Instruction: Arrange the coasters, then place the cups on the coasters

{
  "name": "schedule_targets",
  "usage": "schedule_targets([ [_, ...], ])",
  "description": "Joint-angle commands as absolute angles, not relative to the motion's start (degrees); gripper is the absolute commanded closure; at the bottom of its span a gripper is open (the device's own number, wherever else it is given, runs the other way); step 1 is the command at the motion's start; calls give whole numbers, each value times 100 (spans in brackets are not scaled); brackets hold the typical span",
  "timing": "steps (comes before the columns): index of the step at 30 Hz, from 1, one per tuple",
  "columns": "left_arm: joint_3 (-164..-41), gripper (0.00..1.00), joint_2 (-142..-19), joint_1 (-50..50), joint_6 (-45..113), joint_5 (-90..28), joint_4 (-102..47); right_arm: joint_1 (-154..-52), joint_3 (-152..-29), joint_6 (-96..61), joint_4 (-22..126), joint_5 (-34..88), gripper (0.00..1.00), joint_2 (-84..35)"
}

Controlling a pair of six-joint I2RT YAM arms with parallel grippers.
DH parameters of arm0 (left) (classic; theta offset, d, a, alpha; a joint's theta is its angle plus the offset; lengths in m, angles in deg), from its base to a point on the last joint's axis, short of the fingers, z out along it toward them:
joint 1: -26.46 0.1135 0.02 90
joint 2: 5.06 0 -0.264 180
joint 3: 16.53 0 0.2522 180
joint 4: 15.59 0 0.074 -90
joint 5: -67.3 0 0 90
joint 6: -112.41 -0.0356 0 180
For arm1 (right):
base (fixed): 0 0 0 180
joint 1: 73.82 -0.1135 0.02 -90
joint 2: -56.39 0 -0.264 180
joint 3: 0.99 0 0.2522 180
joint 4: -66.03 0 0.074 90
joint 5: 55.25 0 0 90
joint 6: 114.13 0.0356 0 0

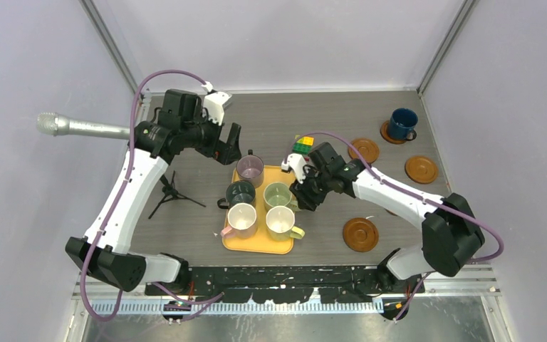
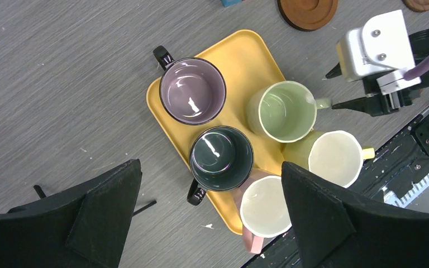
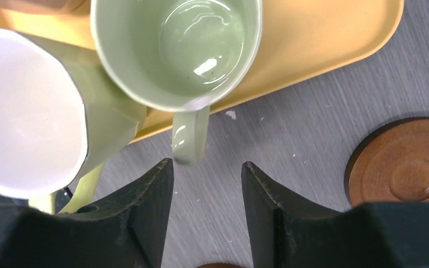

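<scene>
A yellow tray (image 1: 258,244) holds five cups: mauve (image 1: 249,169), dark green (image 1: 241,192), light green (image 1: 278,194), pink-cream (image 1: 242,219) and pale yellow (image 1: 280,221). The navy blue cup (image 1: 403,123) stands on a coaster (image 1: 387,135) at the far right. Five bare coasters (image 1: 364,149) (image 1: 422,169) (image 1: 360,234) lie on the right side. My right gripper (image 3: 206,166) is low beside the tray, its jaws apart; the light green cup's handle (image 3: 190,137) ends just ahead of the fingertips, untouched. My left gripper (image 2: 211,167) hovers open, high above the back-left end of the tray.
A multicoloured cube (image 1: 303,144) sits behind the tray next to the right arm. A microphone (image 1: 78,127) juts in from the left wall, with a small black tripod (image 1: 174,192) on the table below it. Walls close in the back and both sides.
</scene>
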State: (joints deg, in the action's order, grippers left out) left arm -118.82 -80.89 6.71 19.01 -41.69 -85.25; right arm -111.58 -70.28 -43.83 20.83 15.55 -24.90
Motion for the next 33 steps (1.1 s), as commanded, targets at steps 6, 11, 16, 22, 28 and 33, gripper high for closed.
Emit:
schedule_targets([
  [6, -11796, 2, -7922, 704, 1911, -4103, -8178, -11571, -6916, -4215, 2970, 1849, 50, -2807],
  [11, -11766, 3, -7904, 704, 1907, -4107, -8187, -11794, -6867, -4173, 3165, 2023, 50, -3026],
  [16, -11727, 3, -7885, 704, 1878, -4107, -8209, -11814, -6944, -4095, 3269, 2180, 54, -3280],
  [22, -11663, 3, -7845, 704, 1837, -4025, -8203, -11822, -6980, -3993, 3179, 2198, 80, -3188],
  [28, -11712, 3, -7855, 704, 1801, -3931, -8202, -11812, -6789, -4081, 3061, 2249, 99, -2301],
  [33, -11754, 3, -7876, 704, 1819, -3933, -8209, -11546, -7040, -3893, 2735, 2337, 99, -1834],
])
